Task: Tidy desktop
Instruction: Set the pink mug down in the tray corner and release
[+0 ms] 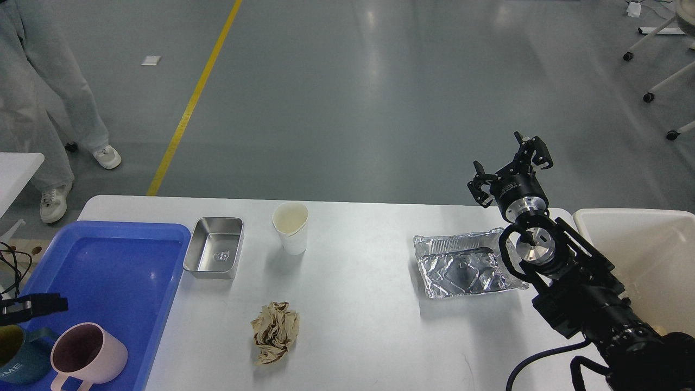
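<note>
The white desktop carries a crumpled brown paper ball, a white paper cup, a small steel container and a crumpled foil tray. A blue tray lies at its left end, and in it stand a pink mug and a dark teal mug. My left gripper hovers just above and left of the pink mug, open and touching nothing. My right gripper is open and empty, raised over the desktop's far edge behind the foil tray.
A beige bin stands against the desktop's right end, partly behind my right arm. A person stands on the floor at far left, by another white table. Wheeled chair legs are at the top right.
</note>
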Robot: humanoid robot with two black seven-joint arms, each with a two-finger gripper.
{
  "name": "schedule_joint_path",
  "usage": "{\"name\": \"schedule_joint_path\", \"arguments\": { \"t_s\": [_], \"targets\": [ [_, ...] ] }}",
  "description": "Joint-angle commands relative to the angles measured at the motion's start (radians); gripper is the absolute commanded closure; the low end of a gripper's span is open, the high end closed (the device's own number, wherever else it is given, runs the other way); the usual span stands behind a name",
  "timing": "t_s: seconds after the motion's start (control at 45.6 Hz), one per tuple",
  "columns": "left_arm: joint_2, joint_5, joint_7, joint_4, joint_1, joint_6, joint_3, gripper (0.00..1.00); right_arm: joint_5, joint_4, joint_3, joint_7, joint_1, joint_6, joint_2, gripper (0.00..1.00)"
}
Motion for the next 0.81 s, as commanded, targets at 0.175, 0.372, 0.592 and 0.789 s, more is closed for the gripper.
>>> {"name": "schedule_joint_path", "arguments": {
  "t_s": [0.175, 0.372, 0.592, 0.789],
  "targets": [
    [0.102, -0.069, 0.002, -0.066, -0.003, -0.246, -0.386, 0.12, 0.000, 0.001, -0.001, 0.000, 0.002, -0.012, 0.001, 0.00],
    [0.150, -0.137, 0.001, -0.065, -0.033, -0.341, -0.552, 0.11, 0.000, 0.003, -0.012, 0.000, 0.002, -0.013, -0.001, 0.00],
    [0.251, -0.272, -0.010, -0.063, -0.163, -0.433, -0.568, 0.08, 0.000, 0.001, -0.012, 0.000, 0.004, -0.013, 0.004, 0.00],
    [0.324, -0.316, -0.010, -0.063, -0.240, -0.480, -0.572, 0.08, 0.000, 0.001, -0.014, 0.000, 0.002, -0.013, 0.005, 0.00]
  ]
}}
